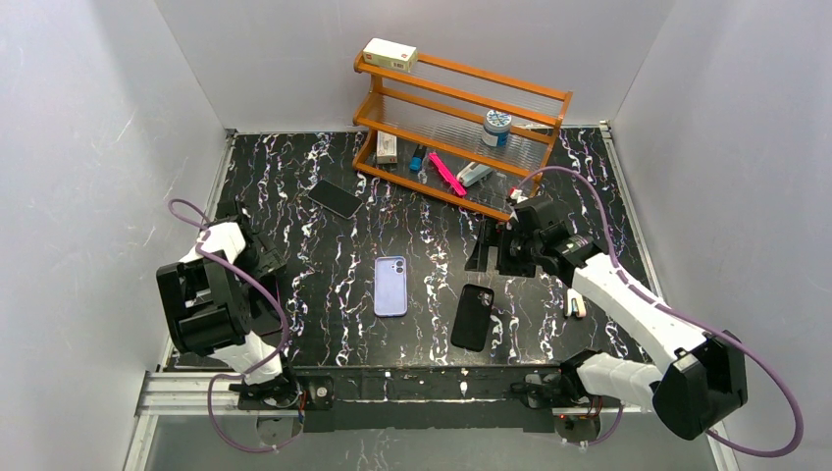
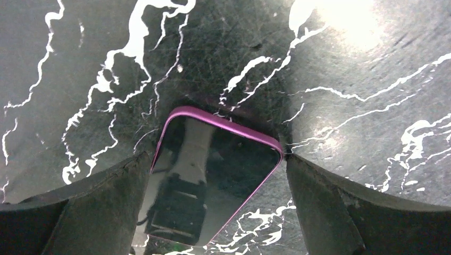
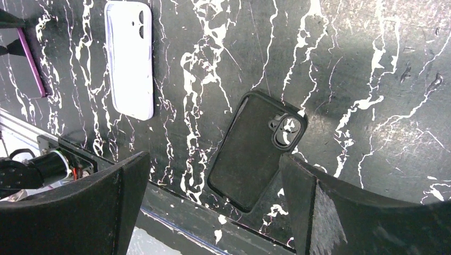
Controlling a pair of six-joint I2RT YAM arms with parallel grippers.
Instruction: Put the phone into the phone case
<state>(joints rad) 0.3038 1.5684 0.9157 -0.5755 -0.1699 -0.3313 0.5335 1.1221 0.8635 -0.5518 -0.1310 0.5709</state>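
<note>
Left gripper [image 2: 215, 159] gapes wide, fingers [image 2: 95, 212] straddling a purple-edged phone [image 2: 213, 186] lying flat, not clamped. Right gripper [image 3: 213, 159], also wide open and empty, hovers over the case [image 3: 255, 154] at frame centre. The phone [image 1: 334, 198] lies upper left of centre in the top view

Phone case [image 1: 472, 317] right of phone [image 1: 335, 198]

The top external camera looks down from above and behind the arm bases, taking in the whole table [image 1: 324, 339] up to the wooden rack [image 1: 461, 98] at its far edge. The left wrist camera hangs very close over the table, facing down onto a purple-rimmed phone [image 2: 213, 186]. The right wrist camera sits higher, tilted toward the near edge, sharing the phone case [image 3: 252, 149] and lavender case [image 3: 130, 58] with the top view.
</note>
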